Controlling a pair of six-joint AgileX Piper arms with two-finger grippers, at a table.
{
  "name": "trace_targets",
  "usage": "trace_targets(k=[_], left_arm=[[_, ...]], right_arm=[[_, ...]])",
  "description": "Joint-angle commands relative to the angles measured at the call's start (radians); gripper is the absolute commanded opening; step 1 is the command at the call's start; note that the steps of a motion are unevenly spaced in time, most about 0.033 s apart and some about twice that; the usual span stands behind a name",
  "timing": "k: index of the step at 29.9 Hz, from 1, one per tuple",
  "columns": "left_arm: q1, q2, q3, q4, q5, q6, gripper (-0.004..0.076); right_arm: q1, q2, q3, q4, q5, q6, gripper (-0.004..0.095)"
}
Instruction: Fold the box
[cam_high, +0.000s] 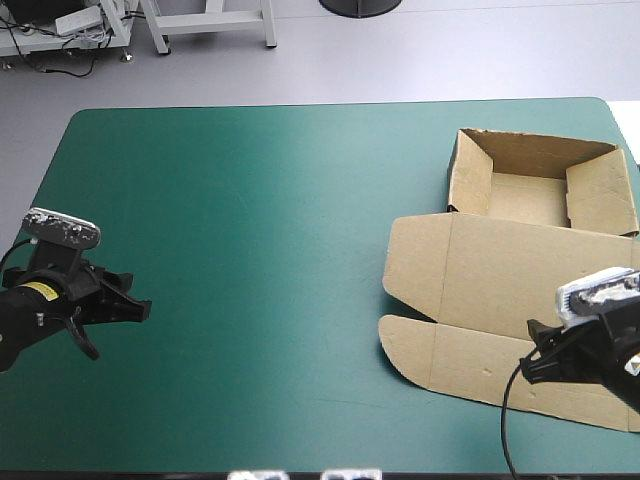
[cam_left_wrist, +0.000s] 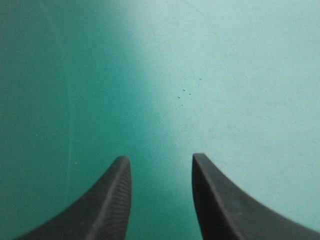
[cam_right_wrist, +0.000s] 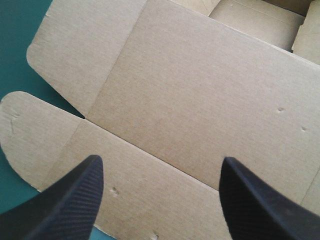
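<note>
Nearest, at the near right: right gripper (cam_high: 530, 352), its two broad black fingers (cam_right_wrist: 70, 205) standing wide apart, clamped on nothing, hanging over the near panel of the box (cam_high: 500, 275), a cut sheet of brown corrugated board. At the near left, well apart from any board: left gripper (cam_high: 125, 320), black fingers likewise apart and empty, above the bare teal-green-covered table (cam_high: 270, 230). As for the box, lies on the table's right half, reaching toward the far right corner: at the near end a flat-spread lid (cam_high: 505, 265) with a rounded flap (cam_high: 405, 345) on its left, at the far end an open tray (cam_high: 540, 180) with walls raised. Judged light, stiff across the panels, willing to bend only at the scored creases; probably prone to slide on the cover rather than lift, so best taken at a free edge, such as the rounded flap or the lid's near rim, pinched across the sheet. Seen in the right wrist view alone: fluting and small dents in the lid. Seen in the high view alone: whole layout, both arms. In the left wrist view, nothing but bare cover ahead of the fingers.
</note>
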Motion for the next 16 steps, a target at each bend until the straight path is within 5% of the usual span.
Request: trace_targets(k=[1,12,16], left_arm=[[0.003,-0.015,-0.019,-0.013,-0.065,0.006,0.0284],[0.001,-0.253,0.282,-0.052,-0.303,0.026,0.0284],[0.001,-0.283,0.299,-0.05,-0.29,0.026,0.0284]], right_arm=[[-0.001,-0.061,0.045,-0.001,-0.098,-0.017,0.0597],[-0.001,-0.083,0.087,0.087,-0.137,-0.091,0.0598],[-0.001,-0.083,0.09,0.075,-0.137,-0.092,0.0597]])
